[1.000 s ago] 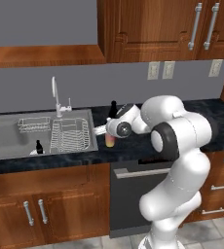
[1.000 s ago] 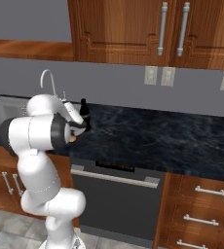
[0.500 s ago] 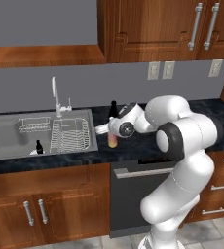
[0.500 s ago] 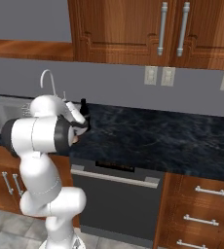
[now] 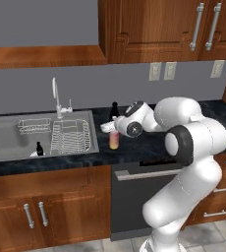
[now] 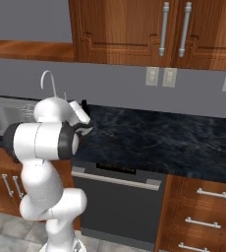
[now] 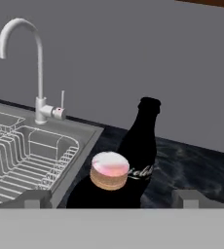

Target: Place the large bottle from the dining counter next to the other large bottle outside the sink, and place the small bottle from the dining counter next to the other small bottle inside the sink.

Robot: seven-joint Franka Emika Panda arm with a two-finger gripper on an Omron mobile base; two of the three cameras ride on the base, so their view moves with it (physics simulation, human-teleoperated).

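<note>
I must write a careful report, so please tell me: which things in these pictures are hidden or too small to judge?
- Pink-capped bottle: its body is cut off by the bottom of the hand view; whether it touches the dark bottle is unclear.
- Small bottle in the sink: too small in the left base view for detail.
- Gripper: in the right base view the arm covers its jaws.

arm: reaching forward-left over the counter | pincer [image 7: 109, 198]: jaws spread wide, holding nothing
</note>
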